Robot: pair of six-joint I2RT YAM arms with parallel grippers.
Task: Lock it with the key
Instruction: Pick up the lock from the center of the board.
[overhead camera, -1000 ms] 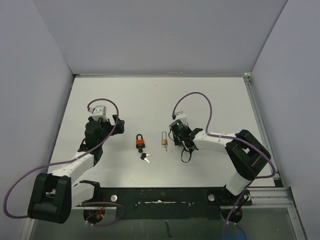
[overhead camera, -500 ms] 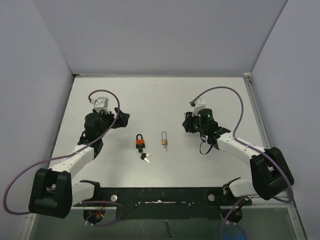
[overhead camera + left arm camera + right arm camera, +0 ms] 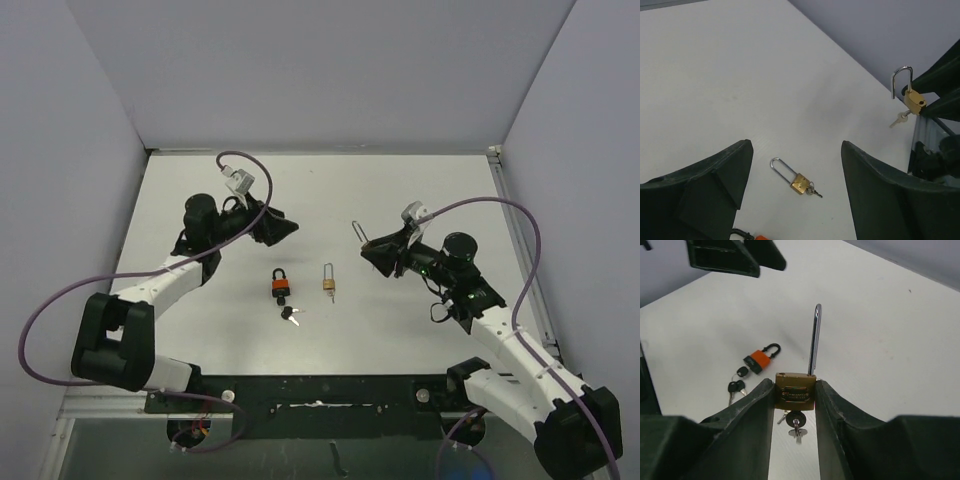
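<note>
My right gripper (image 3: 378, 252) is shut on a brass padlock (image 3: 795, 391) and holds it above the table. Its long shackle (image 3: 813, 337) stands open, one leg out of the body, and a key (image 3: 795, 426) sits in the keyhole below. The held padlock also shows in the left wrist view (image 3: 913, 99). A second brass padlock (image 3: 328, 281) with a key lies flat on the table; it lies between my left gripper's jaws in the left wrist view (image 3: 799, 182). My left gripper (image 3: 284, 228) is open and empty, pointing right, above the table.
An orange and black padlock (image 3: 280, 285) lies on the white table (image 3: 420, 195), with a small bunch of black-headed keys (image 3: 290, 315) beside it. Both show in the right wrist view, the padlock (image 3: 759, 359) and the keys (image 3: 736, 385). Grey walls close in the table.
The right arm has lifted, turning its gripper leftward with the held padlock. The left gripper has risen and turned to the right. The padlocks on the table have not moved.
</note>
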